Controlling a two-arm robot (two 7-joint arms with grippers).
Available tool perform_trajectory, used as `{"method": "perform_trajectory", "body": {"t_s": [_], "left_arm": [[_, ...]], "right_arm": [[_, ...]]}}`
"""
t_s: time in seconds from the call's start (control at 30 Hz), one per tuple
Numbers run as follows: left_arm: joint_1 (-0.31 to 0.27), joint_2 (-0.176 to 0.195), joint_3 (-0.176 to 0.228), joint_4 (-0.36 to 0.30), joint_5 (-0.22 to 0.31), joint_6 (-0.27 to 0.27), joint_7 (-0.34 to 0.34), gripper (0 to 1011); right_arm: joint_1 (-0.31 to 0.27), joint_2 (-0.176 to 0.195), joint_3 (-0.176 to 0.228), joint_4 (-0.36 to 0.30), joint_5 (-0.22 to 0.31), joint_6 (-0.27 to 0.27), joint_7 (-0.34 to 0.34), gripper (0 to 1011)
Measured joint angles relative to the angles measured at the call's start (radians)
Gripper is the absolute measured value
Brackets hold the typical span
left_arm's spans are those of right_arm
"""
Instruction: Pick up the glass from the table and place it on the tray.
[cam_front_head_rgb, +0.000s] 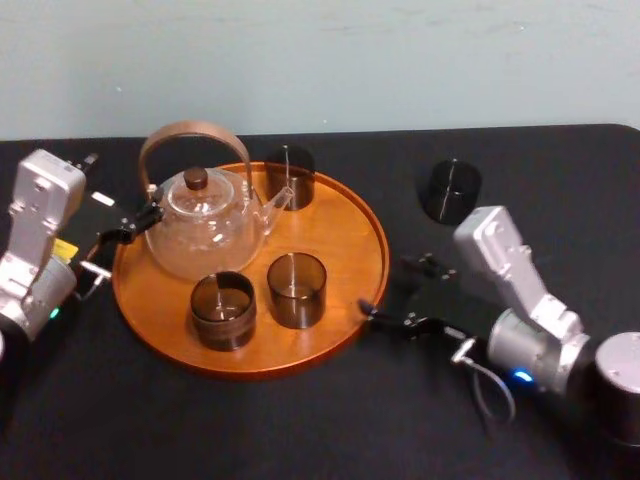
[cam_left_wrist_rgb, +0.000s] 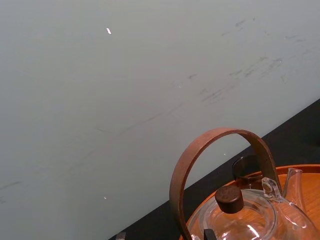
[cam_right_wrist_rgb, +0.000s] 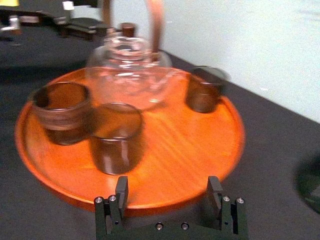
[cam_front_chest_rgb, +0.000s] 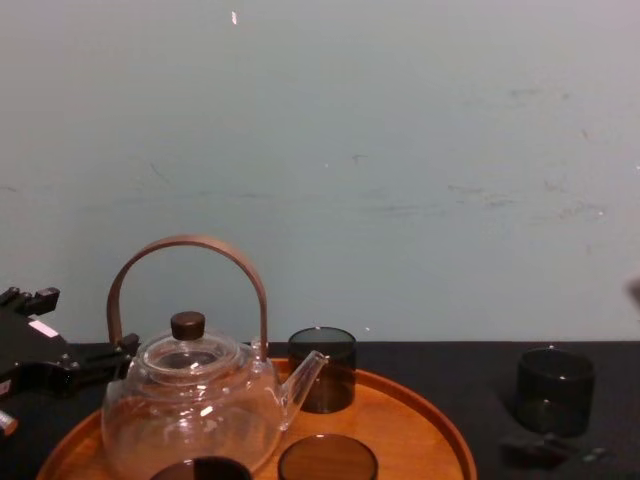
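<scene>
Head view: black counter (cam_front_head_rgb: 560, 160) carrying a round wooden tray (cam_front_head_rgb: 335, 235). On the tray stand a clear teapot (cam_front_head_rgb: 200, 230) with a hoop handle, a rear glass (cam_front_head_rgb: 290, 176), a front-left glass (cam_front_head_rgb: 222, 310) and a front-right glass (cam_front_head_rgb: 296, 290). The lone glass (cam_front_head_rgb: 450, 190) stands upright on the counter, off the tray to its right and apart from the rim. The right pincer (cam_front_head_rgb: 388, 290) lies low just beside the tray's right rim, jaws apart, empty. The left pincer (cam_front_head_rgb: 125, 238) sits at the tray's left edge next to the teapot.

Left wrist view: teapot handle (cam_left_wrist_rgb: 220, 165) and lid close ahead, wall behind; pincer tips at the frame edge, apart.

Right wrist view: jaws spread on nothing, tray rim directly ahead, front-right glass (cam_right_wrist_rgb: 116, 137) nearest; the lone glass (cam_right_wrist_rgb: 310, 182) is off to one side.

Chest view: lone glass (cam_front_chest_rgb: 555, 390) on the counter, well right of the tray.
</scene>
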Motion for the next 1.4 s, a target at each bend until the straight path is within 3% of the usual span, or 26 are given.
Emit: {"method": "perform_trajectory", "body": {"t_s": [0.3,0.57,0.8,1.4], "left_arm": [[0.000,0.000,0.000,0.000,0.000,0.000,0.000,1010],[0.000,0.000,0.000,0.000,0.000,0.000,0.000,1010],[0.000,0.000,0.000,0.000,0.000,0.000,0.000,1010],[0.000,0.000,0.000,0.000,0.000,0.000,0.000,1009]], "right_arm": [[-0.035,0.035,0.117,-0.015,0.036,-0.001,-0.052,1002],[-0.021,0.027,0.184,0.025,0.068,0.006,-0.071,1002],[0.021,0.006,0.199,0.081,0.082,0.019,-0.071,1003],[0.133,-0.043,0.186,0.221,0.086,0.030,-0.067,1002]]}}
